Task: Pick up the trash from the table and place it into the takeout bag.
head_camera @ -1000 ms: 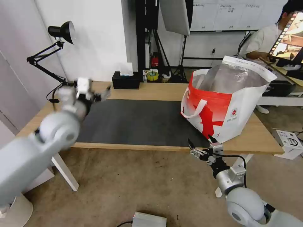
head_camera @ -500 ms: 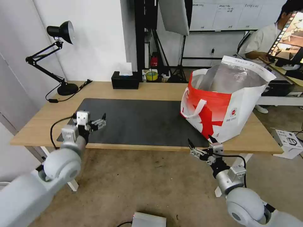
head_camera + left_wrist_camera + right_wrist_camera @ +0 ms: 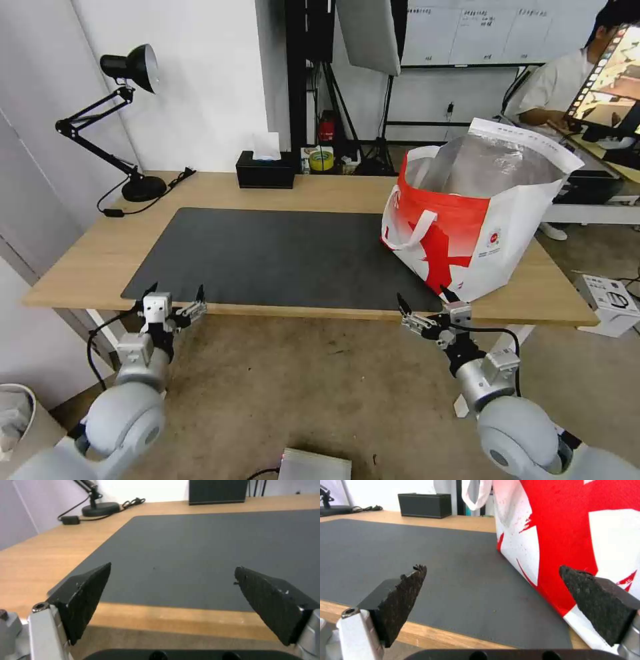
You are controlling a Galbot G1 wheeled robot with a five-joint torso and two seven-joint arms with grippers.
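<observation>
Your left tool (image 3: 175, 295) and right tool (image 3: 423, 299) hang spread apart at the table's (image 3: 87, 257) near edge — takeout bag (image 3: 477, 223) far right.

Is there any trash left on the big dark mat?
No, the mat on the table lies bare beside the bag.

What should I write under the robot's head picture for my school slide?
Both open grippers, left gripper and right gripper, wait at the table's front edge, the right one beside the takeout bag.

Head looks down; wrist views skim the shared mat (image 3: 280, 257) closely.
</observation>
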